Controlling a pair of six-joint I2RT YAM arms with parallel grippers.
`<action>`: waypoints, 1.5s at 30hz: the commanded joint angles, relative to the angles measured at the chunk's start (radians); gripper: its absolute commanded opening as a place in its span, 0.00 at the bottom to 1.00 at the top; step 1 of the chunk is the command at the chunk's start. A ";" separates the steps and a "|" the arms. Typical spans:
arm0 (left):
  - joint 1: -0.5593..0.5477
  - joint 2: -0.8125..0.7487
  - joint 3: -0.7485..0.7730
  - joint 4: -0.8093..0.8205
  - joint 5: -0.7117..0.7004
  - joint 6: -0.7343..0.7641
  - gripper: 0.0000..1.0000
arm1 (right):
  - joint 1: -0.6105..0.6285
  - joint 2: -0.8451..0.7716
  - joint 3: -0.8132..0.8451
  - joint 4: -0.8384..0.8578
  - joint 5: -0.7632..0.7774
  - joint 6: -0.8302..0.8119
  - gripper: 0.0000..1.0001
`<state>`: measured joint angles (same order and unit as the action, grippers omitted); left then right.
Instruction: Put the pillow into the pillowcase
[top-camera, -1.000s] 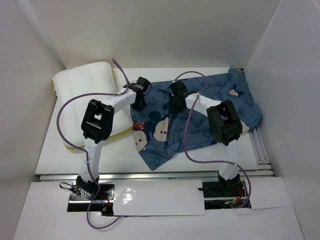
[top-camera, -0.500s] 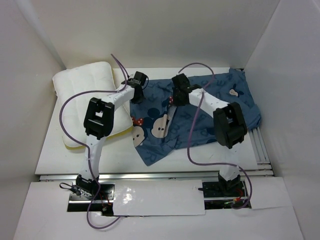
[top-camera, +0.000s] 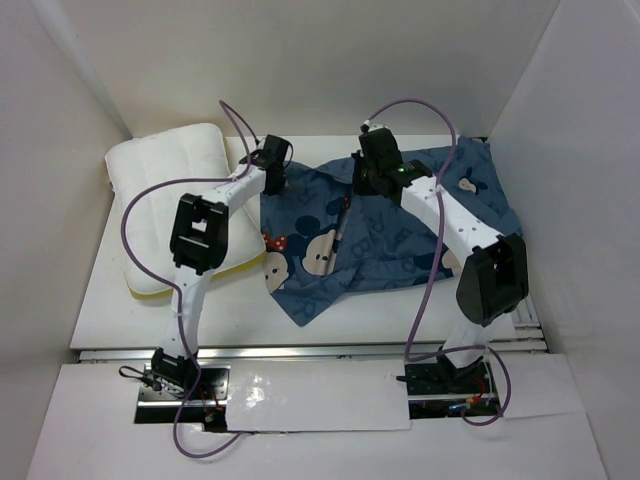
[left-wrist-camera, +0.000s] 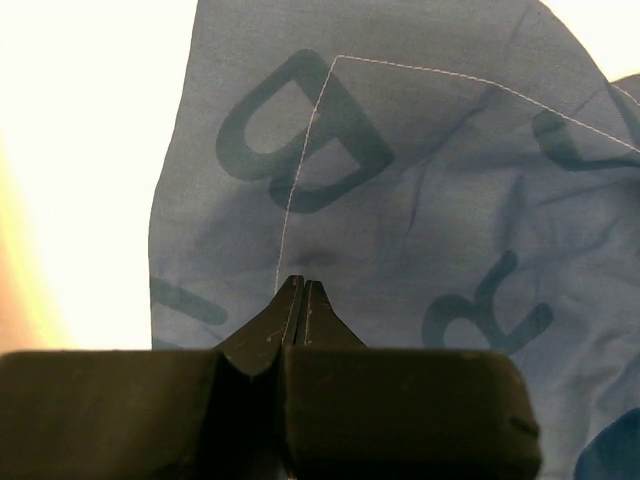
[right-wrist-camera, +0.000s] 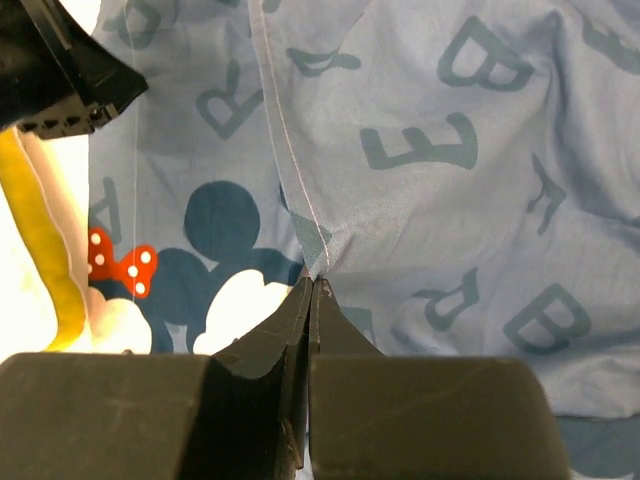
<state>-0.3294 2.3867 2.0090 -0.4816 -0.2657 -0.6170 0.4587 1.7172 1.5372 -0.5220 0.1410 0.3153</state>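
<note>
Pillowcase (right-wrist-camera: 450, 200) hem (far edge) between fingers (right-wrist-camera: 290, 330)

White table (top-camera: 240, 315) sits boxed by 3 white walls (top-camera: 330, 60). A metal rail (top-camera: 300, 352) runs along its near edge.

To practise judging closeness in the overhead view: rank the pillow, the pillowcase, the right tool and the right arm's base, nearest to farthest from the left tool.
1. pillowcase, right under the left tool.
2. pillow, just to its left.
3. right tool, across the fabric, right.
4. right arm's base, near edge, right.
</note>
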 joint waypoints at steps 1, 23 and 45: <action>0.012 -0.087 -0.038 0.066 0.046 0.087 0.04 | 0.006 -0.031 0.018 -0.038 -0.030 -0.019 0.00; -0.158 -0.885 -0.941 -0.568 -0.398 -0.432 1.00 | -0.025 -0.013 -0.069 0.039 -0.067 -0.047 0.00; -0.001 -1.250 -1.056 -0.121 -0.248 -0.088 1.00 | -0.025 -0.013 -0.069 0.020 -0.054 -0.078 0.00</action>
<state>-0.3965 1.1858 0.9611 -0.7200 -0.4953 -0.7788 0.4400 1.7172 1.4563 -0.5167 0.0895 0.2573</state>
